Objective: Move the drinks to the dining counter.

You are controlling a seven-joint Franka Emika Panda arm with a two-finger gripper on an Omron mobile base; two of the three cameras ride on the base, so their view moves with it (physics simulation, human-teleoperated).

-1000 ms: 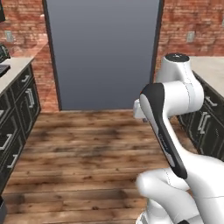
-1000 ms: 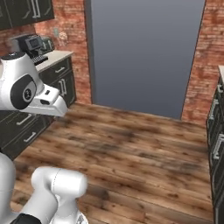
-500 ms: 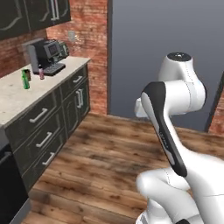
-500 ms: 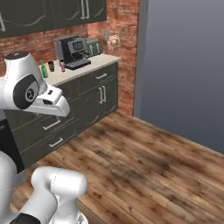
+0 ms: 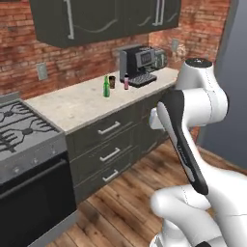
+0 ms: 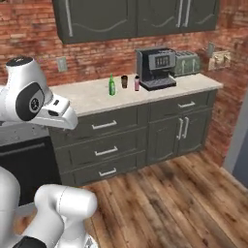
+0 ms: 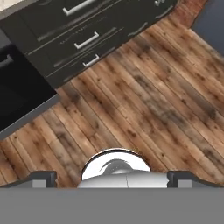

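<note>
Three drinks (image 6: 123, 84) stand on counter (image 6: 92, 97), far from open tool (image 7: 112, 177).

green bottle (image 6: 112, 85), pink bottle (image 6: 136, 83), red brick wall (image 6: 34, 38)

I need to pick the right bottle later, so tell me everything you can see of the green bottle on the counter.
The green bottle is small and slim, and looks like glass, with a narrow neck above a wider body. It stands upright on the pale speckled counter, away from the front edge. It is the leftmost of three drinks: a short dark cup stands apart to its right, then a small pink bottle by the coffee machine. Nothing touches it but the counter. Any label is too small to tell.
</note>
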